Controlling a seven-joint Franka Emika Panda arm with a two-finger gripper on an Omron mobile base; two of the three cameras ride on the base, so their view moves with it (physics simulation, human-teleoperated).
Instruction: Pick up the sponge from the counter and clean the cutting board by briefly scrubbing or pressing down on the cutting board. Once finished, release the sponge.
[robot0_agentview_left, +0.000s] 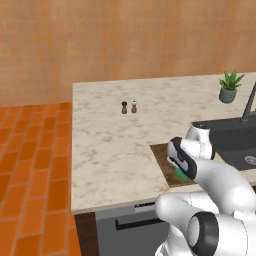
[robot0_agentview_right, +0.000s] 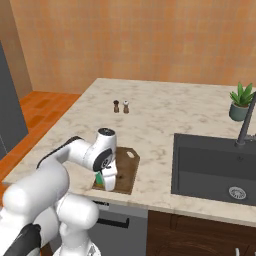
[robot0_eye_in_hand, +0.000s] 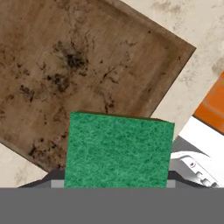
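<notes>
I have the fingers (robot0_agentview_right: 107, 184) clamped on the sponge (robot0_eye_in_hand: 117, 151), green face toward the hand camera, held low over the near end of the cutting board (robot0_agentview_right: 126, 170) on the worktop (robot0_agentview_right: 165, 115), left of the sink (robot0_agentview_right: 215, 165).

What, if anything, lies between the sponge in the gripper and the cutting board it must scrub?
Nothing visible does. The sponge sits between the fingers of the gripper, directly over the cutting board, whose brown surface is bare. The pepper and salt shakers stand far back on the counter, well clear.
</notes>
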